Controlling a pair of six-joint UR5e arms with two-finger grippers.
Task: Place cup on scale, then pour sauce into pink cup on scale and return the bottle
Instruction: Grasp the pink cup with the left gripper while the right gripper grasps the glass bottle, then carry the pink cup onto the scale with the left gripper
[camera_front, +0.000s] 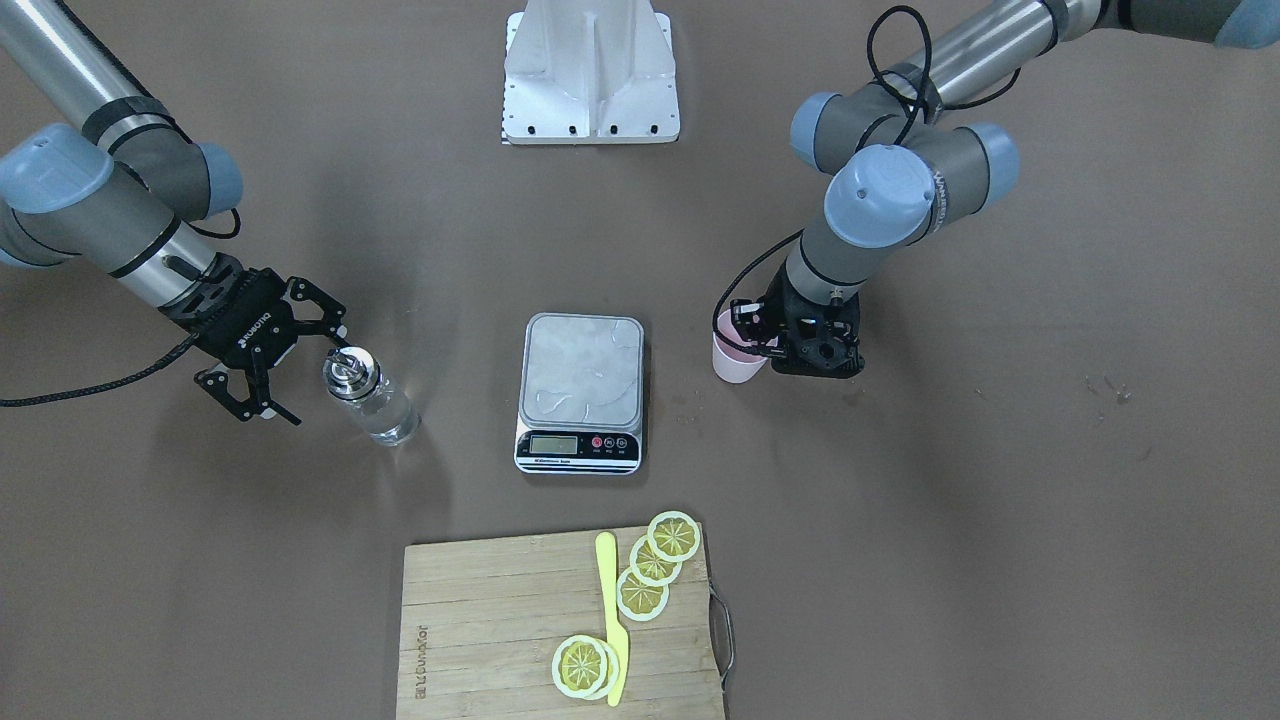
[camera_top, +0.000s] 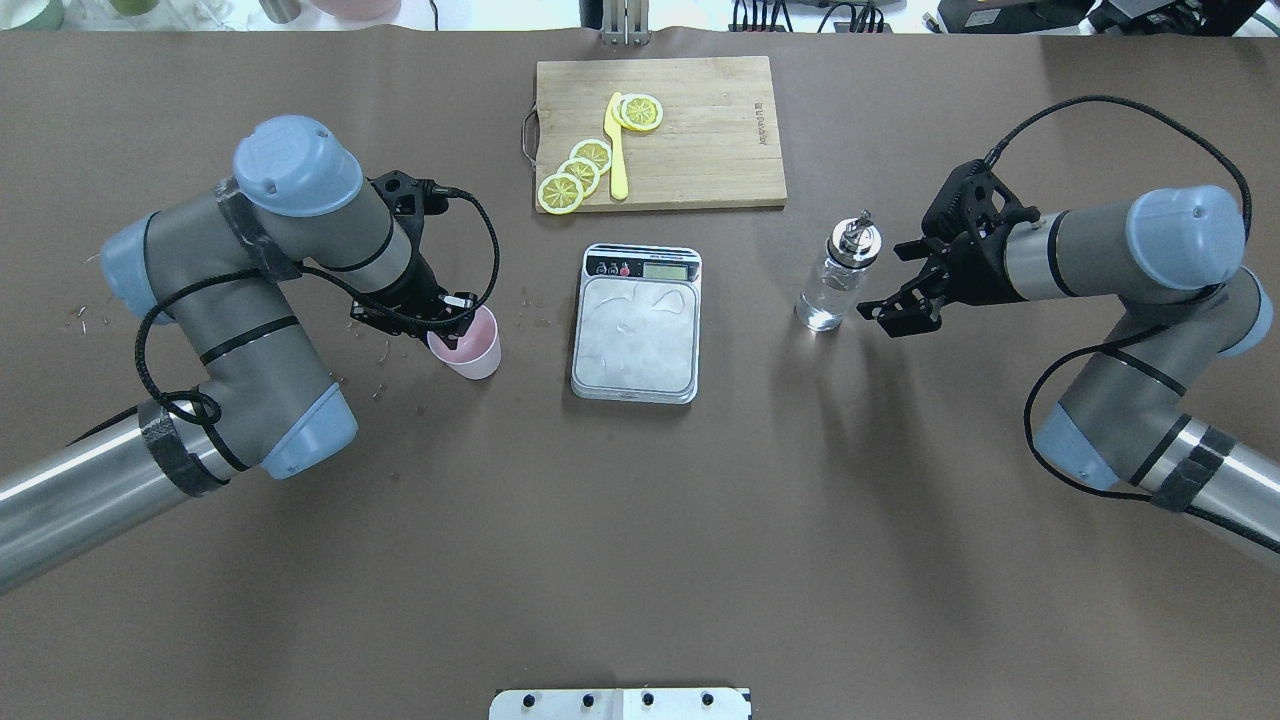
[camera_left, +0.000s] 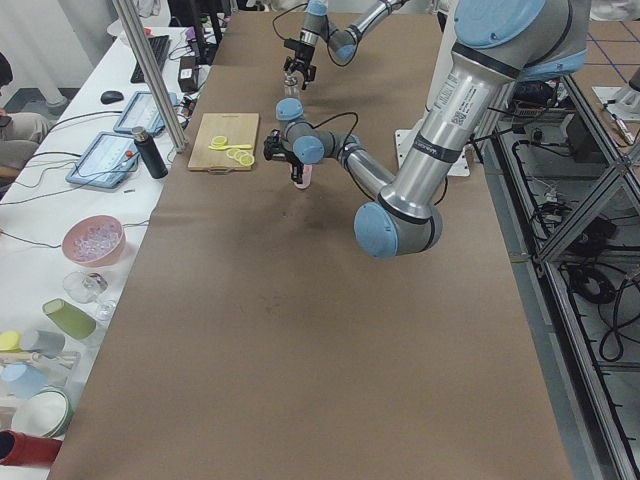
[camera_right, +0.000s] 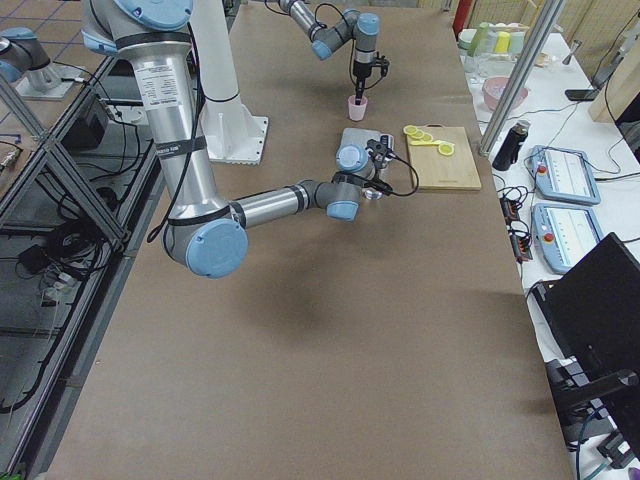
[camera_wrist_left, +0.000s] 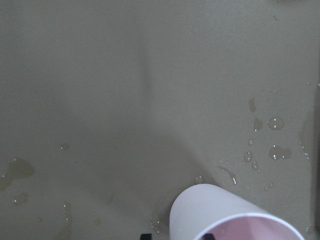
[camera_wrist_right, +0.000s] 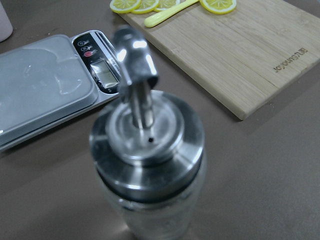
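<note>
The pale pink cup (camera_top: 472, 348) stands on the table to the left of the scale (camera_top: 638, 335), whose platform carries nothing. My left gripper (camera_top: 452, 322) points down at the cup's rim, one finger inside and one outside, closing on the wall; the left wrist view shows the cup (camera_wrist_left: 225, 215) at its bottom edge. The clear glass bottle (camera_top: 835, 280) with a metal spout stands upright to the right of the scale, with clear sauce inside. My right gripper (camera_top: 892, 282) is open just beside the bottle, not touching it. The bottle cap (camera_wrist_right: 147, 150) is at the middle of the right wrist view.
A bamboo cutting board (camera_top: 700, 130) with lemon slices (camera_top: 580, 170) and a yellow knife (camera_top: 617, 150) lies beyond the scale. Water drops (camera_wrist_left: 272, 137) dot the table near the cup. The robot's base plate (camera_front: 590, 80) is at the table's near edge.
</note>
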